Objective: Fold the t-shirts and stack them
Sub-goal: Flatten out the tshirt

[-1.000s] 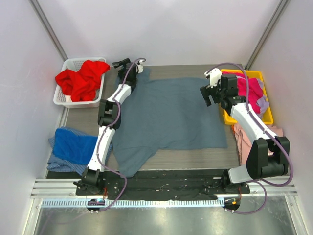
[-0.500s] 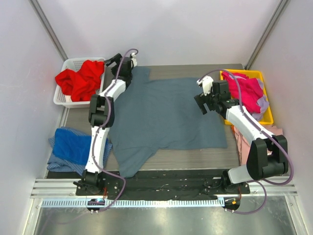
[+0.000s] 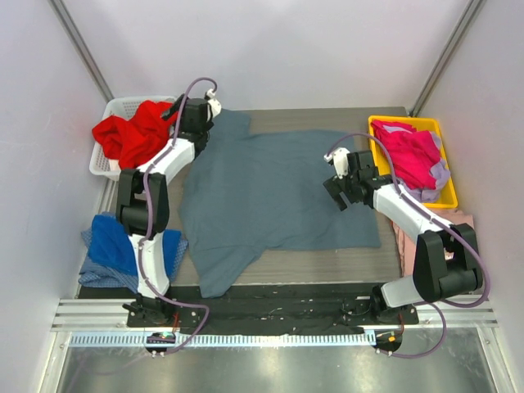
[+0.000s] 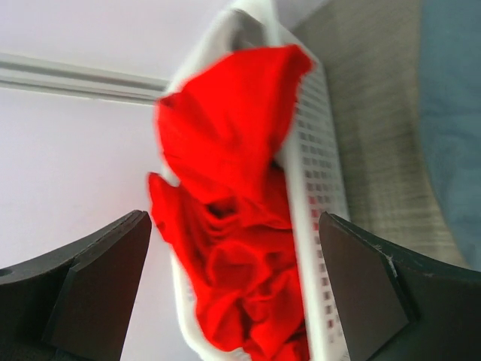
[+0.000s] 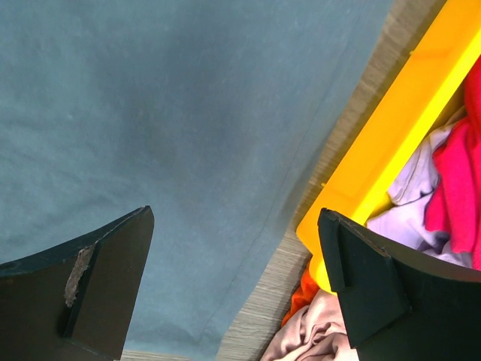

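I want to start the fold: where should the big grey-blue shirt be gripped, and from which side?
Probably the right edge of the shirt, beside the yellow bin. It lies flat, and that edge runs straight with bare table beside it, so come low from the right. The open right gripper hangs over it.

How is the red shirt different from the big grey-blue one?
The red shirt is bright red; the grey-blue shirt is a dull slate colour. The red shirt is scrunched up in the white basket; the grey-blue shirt lies spread out on the table. The grey-blue shirt covers far more room than the bunched red shirt. Both are soft cloth.
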{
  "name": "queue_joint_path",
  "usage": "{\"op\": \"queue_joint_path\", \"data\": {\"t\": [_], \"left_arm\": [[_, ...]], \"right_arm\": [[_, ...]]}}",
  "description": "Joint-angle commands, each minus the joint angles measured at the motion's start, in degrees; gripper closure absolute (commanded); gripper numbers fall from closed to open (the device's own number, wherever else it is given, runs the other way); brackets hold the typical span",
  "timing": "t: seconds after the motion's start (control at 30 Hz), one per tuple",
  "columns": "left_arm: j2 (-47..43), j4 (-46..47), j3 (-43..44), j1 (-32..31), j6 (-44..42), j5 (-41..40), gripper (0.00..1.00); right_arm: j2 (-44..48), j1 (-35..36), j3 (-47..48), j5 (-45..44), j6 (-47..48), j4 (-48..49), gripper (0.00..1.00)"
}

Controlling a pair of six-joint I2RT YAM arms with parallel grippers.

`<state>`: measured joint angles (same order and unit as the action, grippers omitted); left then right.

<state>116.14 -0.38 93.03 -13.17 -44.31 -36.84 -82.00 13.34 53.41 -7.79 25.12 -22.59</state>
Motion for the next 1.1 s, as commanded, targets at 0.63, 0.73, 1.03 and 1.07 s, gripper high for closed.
{"op": "queue_joint_path", "data": {"t": [0.63,0.73,1.03,1.07], "left_arm": [[14.9,0.0,2.0,0.6,-0.3,2.3,0.00],[15.3,-0.8,2.9,0.7,0.9,4.0,0.00],[12.0,-3.8,2.1,0.5,9.4,9.4,0.00],[11.2,-2.4,1.6,0.5,9.6,9.2,0.00]], "right_arm": [[-0.8,0.4,-2.4,-0.4,0.5,1.8,0.00],[-0.9,0.3,-2.8,-0.6,0.5,2.3,0.00],[-1.7,0.2,-3.8,-0.2,0.2,3.3,0.00],[-1.7,0.3,-4.0,-0.3,0.2,3.4,0.00]]}}
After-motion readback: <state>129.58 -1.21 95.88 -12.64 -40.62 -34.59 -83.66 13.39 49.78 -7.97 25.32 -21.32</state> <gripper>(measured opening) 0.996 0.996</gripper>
